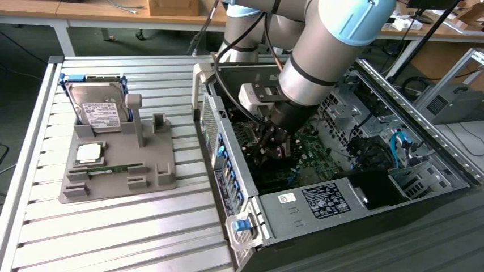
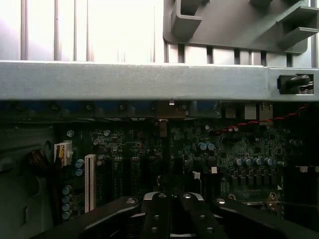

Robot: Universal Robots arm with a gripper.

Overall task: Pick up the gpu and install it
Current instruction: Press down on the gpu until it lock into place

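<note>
Reaching down into the open computer case (image 1: 363,209), the robot arm (image 1: 325,51) fills the upper middle of the exterior view, with its gripper (image 1: 272,148) low over the green circuit board (image 1: 314,148) near the centre of the frame. In the wrist view the 2 black fingers (image 2: 158,214) are pressed together, facing the circuit board (image 2: 199,159) and a white slot (image 2: 89,181) on it. A small dark shape (image 1: 275,154) sits at the fingertips in the exterior view. I cannot tell whether that is the graphics card or whether the fingers hold anything.

On the exterior view's left, a grey parts tray (image 1: 162,175) lies on the slatted metal table (image 1: 113,238), just beside the case. At the tray's far end a hard drive (image 1: 102,110) with a white label stands upright. Nearer the camera, a square silver chip (image 1: 89,152) and a narrow green memory stick (image 1: 106,169) lie flat. The tray's 2 upright posts (image 1: 158,122) next to the hard drive hold nothing.
</note>
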